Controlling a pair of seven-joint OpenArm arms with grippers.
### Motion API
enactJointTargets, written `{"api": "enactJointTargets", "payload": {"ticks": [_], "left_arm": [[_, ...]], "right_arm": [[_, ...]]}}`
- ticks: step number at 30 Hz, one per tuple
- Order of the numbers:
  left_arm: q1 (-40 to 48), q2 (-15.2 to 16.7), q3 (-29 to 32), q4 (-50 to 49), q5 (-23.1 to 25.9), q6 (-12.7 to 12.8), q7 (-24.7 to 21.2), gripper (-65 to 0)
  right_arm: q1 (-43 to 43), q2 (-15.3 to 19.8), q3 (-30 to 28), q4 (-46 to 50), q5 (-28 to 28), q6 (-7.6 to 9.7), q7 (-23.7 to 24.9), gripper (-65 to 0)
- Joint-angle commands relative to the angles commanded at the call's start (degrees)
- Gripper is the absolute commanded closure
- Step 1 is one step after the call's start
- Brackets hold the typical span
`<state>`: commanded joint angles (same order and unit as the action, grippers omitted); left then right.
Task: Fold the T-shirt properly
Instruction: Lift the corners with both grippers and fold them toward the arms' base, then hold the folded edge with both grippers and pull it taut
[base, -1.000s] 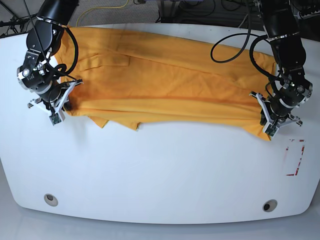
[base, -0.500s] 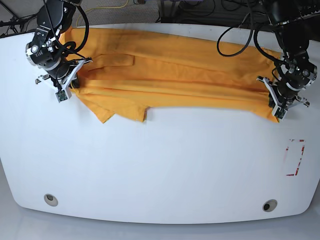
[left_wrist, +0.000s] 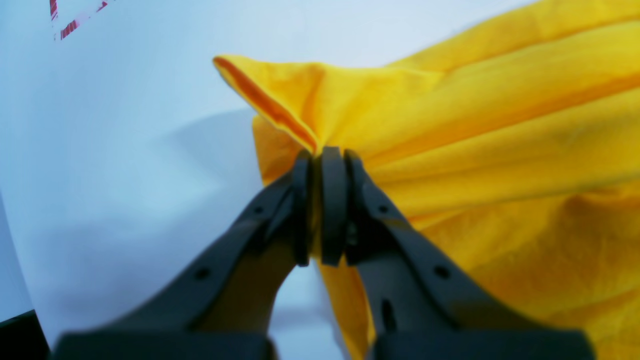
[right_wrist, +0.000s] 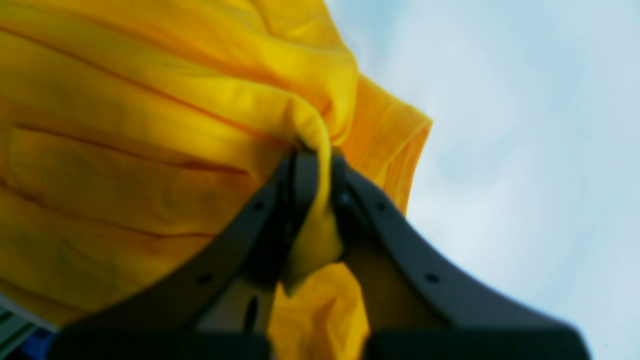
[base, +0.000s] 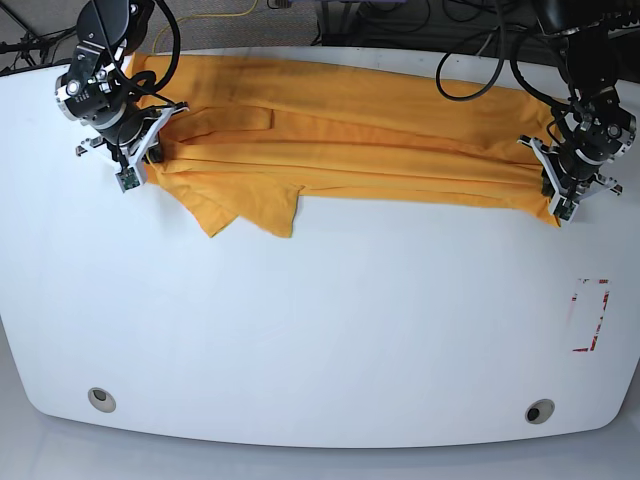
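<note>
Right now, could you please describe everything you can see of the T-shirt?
The T-shirt is orange-yellow, soft woven-looking cloth, stretched in a long creased band across the far side of the white table. A loose flap hangs toward the near side at the base view's left. No print shows. The left hand and right hand each pinch one end, shut on bunched fabric.

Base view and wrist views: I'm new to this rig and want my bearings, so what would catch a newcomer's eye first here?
The orange-yellow T-shirt stands out, stretched in a long creased band across the far side of the white table. The right gripper pinches one end and the left gripper the other, both shut on cloth in the wrist views. A loose flap hangs toward the table's middle near the right gripper.
</note>
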<state>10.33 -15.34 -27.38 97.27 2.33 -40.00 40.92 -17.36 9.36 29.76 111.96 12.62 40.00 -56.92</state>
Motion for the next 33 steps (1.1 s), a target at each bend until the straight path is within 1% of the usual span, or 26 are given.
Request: {"api": "enactJointTargets", "payload": {"ticks": [10, 12, 14, 16, 18, 19, 22, 23, 24, 25, 26, 27, 28, 29, 31, 33], "left_arm": [[3.52, 0.09, -1.14, -1.05, 0.0, 0.0, 0.0, 0.0], [3.69, 0.09, -1.14, -1.23, 0.0, 0.0, 0.0, 0.0], [3.69, 0.09, -1.14, -1.23, 0.0, 0.0, 0.0, 0.0], [3.78, 0.09, -0.88, -1.23, 0.0, 0.0, 0.0, 0.0], [4.13, 0.09, -0.88, -1.23, 0.0, 0.0, 0.0, 0.0], [4.22, 0.09, -0.79, -1.23, 0.0, 0.0, 0.0, -2.1], [4.22, 0.09, -0.79, -1.23, 0.0, 0.0, 0.0, -10.1], [4.22, 0.09, -0.79, -1.23, 0.0, 0.0, 0.09, -15.0], [4.22, 0.09, -0.7, -1.23, 0.0, 0.0, 0.09, -17.1], [4.22, 0.09, -0.7, -1.23, 0.0, 0.0, 0.09, -21.5], [4.22, 0.09, -0.7, -1.23, 0.0, 0.0, 0.09, -26.7], [4.22, 0.09, -0.7, -1.23, 0.0, 0.0, 0.09, -28.3], [4.22, 0.09, -0.7, -1.23, 0.0, 0.0, 0.09, -33.2], [4.13, 0.09, -0.7, -1.23, 0.0, 0.0, 0.09, -36.4], [4.04, 0.09, -0.7, -0.97, -0.09, 0.0, 0.09, -39.4], [3.78, 0.26, -0.7, -0.62, -0.18, 0.0, 0.09, -39.7]], "right_arm": [[-0.35, -0.09, -0.35, -0.18, 0.0, 0.0, -0.18, -0.8], [-0.35, -0.09, -0.35, -0.35, 0.0, 0.0, -0.26, -1.9], [-0.35, -0.09, -0.44, -0.88, 0.0, 0.0, -0.26, -6.7], [-0.35, -0.09, -0.44, -0.97, 0.09, 0.0, -0.26, -15.5], [-0.35, -0.09, -0.44, -0.88, 0.26, 0.0, -0.26, -26.2], [-0.53, -0.09, -0.44, -0.79, 0.35, 0.0, -0.26, -33.1], [-0.79, -0.09, -0.26, -0.79, 0.26, 0.0, -0.09, -46.0], [-0.79, -0.09, -0.18, -0.79, 0.44, 0.0, 0.0, -50.7], [-0.79, -0.09, -0.18, -0.7, 0.44, 0.0, 0.0, -52.3], [-0.79, -0.09, -0.18, -0.26, 0.44, 0.0, 0.0, -54.5], [-0.79, -0.09, -0.09, 0.35, 0.44, 0.0, 0.0, -55.5], [-0.79, -0.09, -0.09, 0.53, 0.44, 0.0, 0.0, -55.5], [-0.79, -0.26, 0.0, 1.32, 0.62, 0.0, 0.0, -54.7], [-0.79, -0.7, 0.0, 1.76, 0.97, 0.0, 0.0, -53.9], [-0.7, -1.23, 0.26, 2.46, 2.29, 0.0, 0.09, -52.3], [-0.7, -1.32, 1.14, 3.08, 4.04, 0.0, 0.09, -51.0]]}}
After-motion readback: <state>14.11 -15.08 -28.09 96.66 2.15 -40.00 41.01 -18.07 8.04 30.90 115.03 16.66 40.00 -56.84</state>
